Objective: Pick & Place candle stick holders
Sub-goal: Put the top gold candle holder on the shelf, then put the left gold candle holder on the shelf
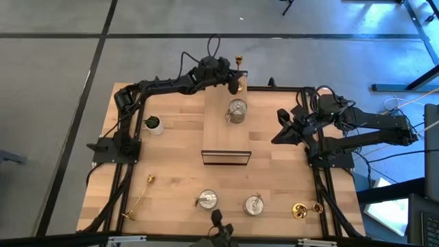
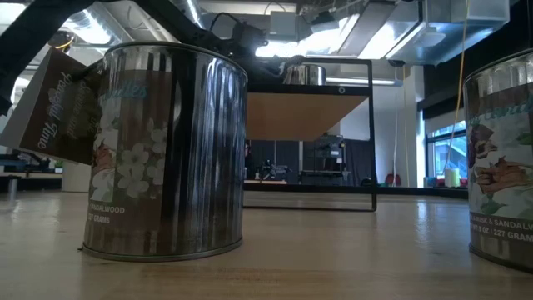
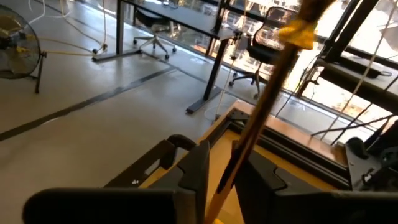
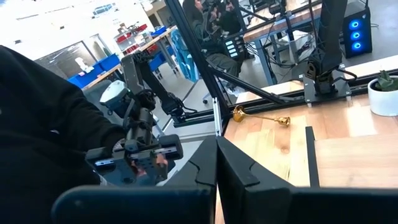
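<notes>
My left gripper is up at the table's far edge, opening around a slim gold candlestick. In the left wrist view the candlestick's stem runs out past the fingers. My right gripper is shut and empty over the table's right side; it also shows in the right wrist view. A squat silver holder stands on a raised wooden shelf. Two more silver holders stand near the front edge. Gold candlesticks lie on their sides at near left and near right. My left gripper has the gold candlestick's slim stem between its two fingers, which lie across the stem. The candlestick stands upright on the raised shelf. Its longer part, with a knob, rises above the fingers, over the shelf's far end.
A small white pot with a green plant stands at the table's left. The shelf sits on a dark metal frame in the middle. In the low view the two near silver holders stand close to the camera. Black arm mounts stand along both sides.
</notes>
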